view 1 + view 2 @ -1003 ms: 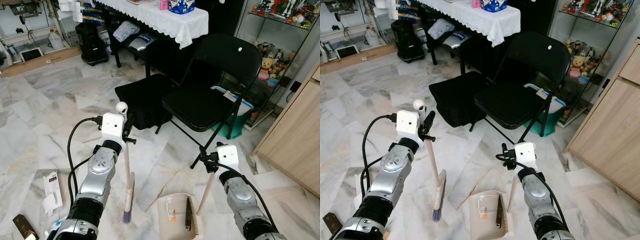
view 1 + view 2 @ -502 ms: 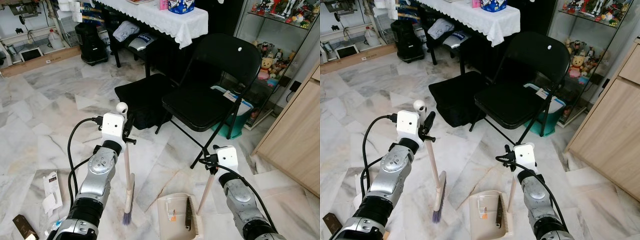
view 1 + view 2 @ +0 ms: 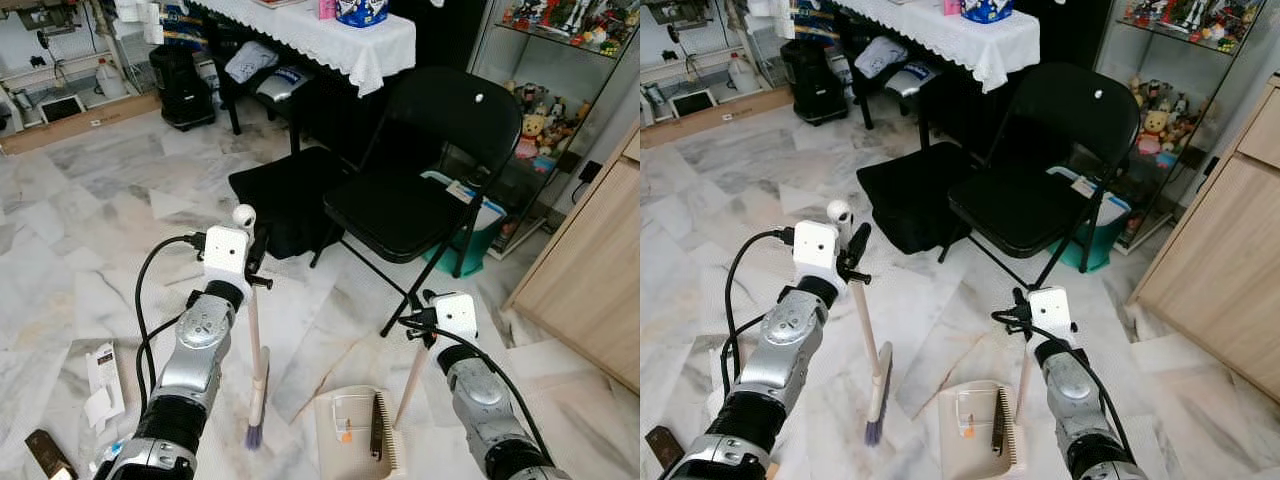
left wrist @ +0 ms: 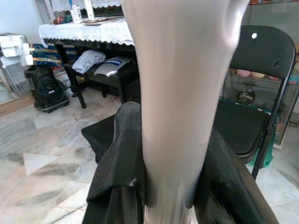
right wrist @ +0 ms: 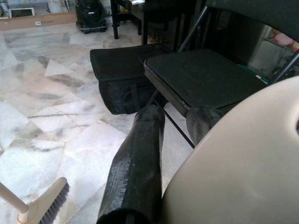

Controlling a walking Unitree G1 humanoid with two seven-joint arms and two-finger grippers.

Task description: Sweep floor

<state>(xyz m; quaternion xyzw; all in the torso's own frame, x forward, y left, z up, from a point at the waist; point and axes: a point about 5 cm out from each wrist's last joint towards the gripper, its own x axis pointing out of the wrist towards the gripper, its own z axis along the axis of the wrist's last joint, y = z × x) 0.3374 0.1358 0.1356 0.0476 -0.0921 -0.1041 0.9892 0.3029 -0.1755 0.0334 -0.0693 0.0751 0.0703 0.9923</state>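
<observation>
A: Which arm holds what?
B: The left gripper (image 3: 252, 272) has its fingers (image 4: 122, 154) clamped on the pale-handled, purple-bristled broom (image 3: 256, 385); its long axis runs almost upright, bristles on the marble floor (image 3: 100, 190).
A: And the pan?
B: The right gripper (image 3: 424, 330) grips the beige plastic dustpan (image 3: 350, 430) by its handle, just right of the bristles; inside lie a dark comb-like piece and an orange scrap.

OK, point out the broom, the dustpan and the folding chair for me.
broom (image 3: 258, 385): left eye view, on the lower handle just above the bristle head.
dustpan (image 3: 350, 432): left eye view, on the beige tray.
folding chair (image 3: 400, 210): left eye view, on the black seat.
</observation>
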